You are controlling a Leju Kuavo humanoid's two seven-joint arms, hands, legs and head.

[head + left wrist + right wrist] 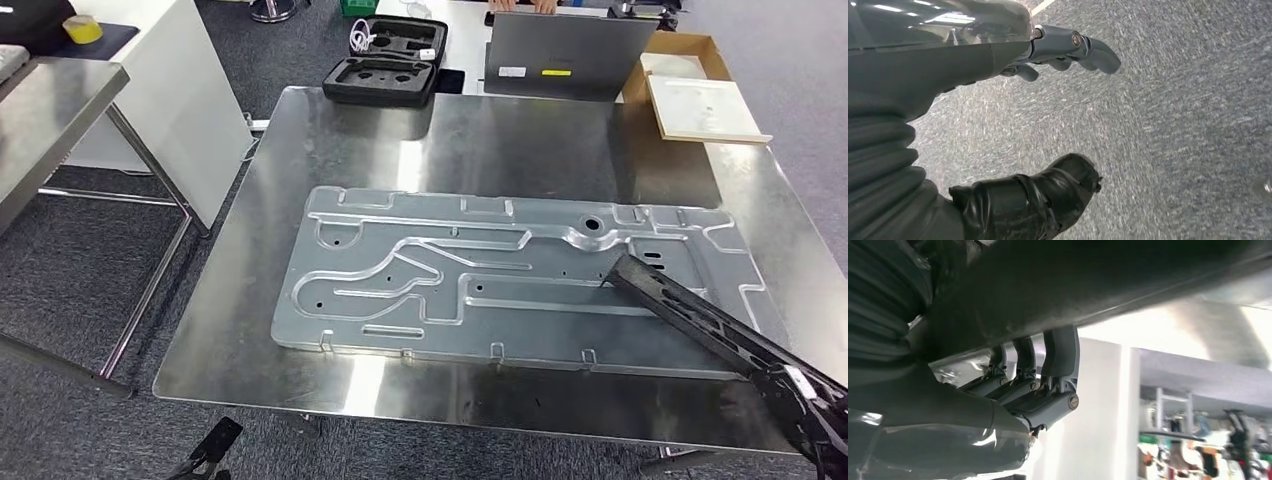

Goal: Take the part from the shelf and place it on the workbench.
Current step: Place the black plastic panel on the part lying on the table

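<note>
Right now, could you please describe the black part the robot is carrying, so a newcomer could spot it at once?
Start at the steel workbench with the large stamped metal panel lying flat on it. Over the panel's right end, a long black bar reaches in from the lower right, gripped from below by the right robot hand. It alone is dark, narrow and slanted.

The large stamped panel [520,285] is covering most of the workbench [480,130], leaving bare strips of benchtop running along every side of the panel. A black bar-shaped part [700,320] is reaching in over the panel's right end, held up by the right robot hand, while a foam-lined case [385,65] and a laptop [565,55] are crowding the floor beyond the panel's far edge.
</note>
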